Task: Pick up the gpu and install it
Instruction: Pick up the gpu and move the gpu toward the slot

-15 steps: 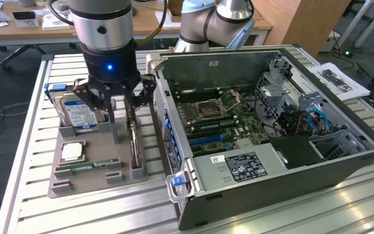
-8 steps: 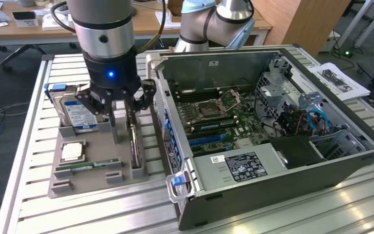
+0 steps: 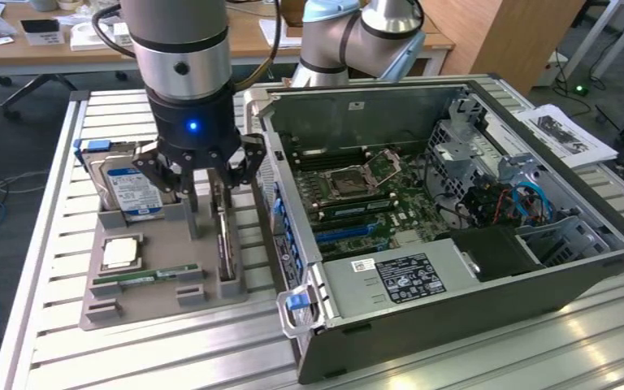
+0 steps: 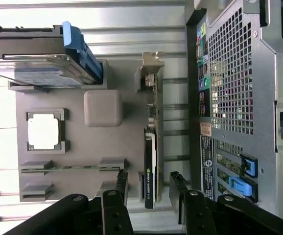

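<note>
Gripper (image 3: 209, 183) released, jaws spread astride upright gpu (image 3: 225, 240), grey holder (image 3: 149, 280) left of centre in exterior view, open computer case (image 3: 572, 276) right

upper edge of the gpu (image 3: 225, 244) hidden behind the end effector (image 3: 212, 185), hard drive (image 3: 130, 193) near the gpu partly covered too, computer case (image 4: 239, 98) beside the gpu cut off by the wrist view's edge, its label (image 3: 405, 277) unreadably small

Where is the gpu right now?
The gpu stands on edge in the grey tray, along its side toward the exterior view's right, next to the computer case and just below the open gripper.
</note>
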Controlling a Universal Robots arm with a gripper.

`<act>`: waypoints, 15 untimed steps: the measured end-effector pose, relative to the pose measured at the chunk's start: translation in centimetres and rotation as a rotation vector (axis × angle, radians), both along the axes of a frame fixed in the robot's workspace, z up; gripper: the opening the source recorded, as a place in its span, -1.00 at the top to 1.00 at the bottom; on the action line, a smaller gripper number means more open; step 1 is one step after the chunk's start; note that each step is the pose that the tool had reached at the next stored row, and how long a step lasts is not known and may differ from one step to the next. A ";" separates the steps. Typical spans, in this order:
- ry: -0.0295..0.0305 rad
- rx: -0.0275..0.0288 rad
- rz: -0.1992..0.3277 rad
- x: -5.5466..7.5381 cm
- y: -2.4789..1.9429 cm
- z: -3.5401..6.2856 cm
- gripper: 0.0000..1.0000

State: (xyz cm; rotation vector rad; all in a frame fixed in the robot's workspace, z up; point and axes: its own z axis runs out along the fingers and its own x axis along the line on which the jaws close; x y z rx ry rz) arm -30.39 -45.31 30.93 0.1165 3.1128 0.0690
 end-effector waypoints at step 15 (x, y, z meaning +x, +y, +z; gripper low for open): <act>0.0001 -0.0001 0.000 0.4 0.00 -2.54 0.05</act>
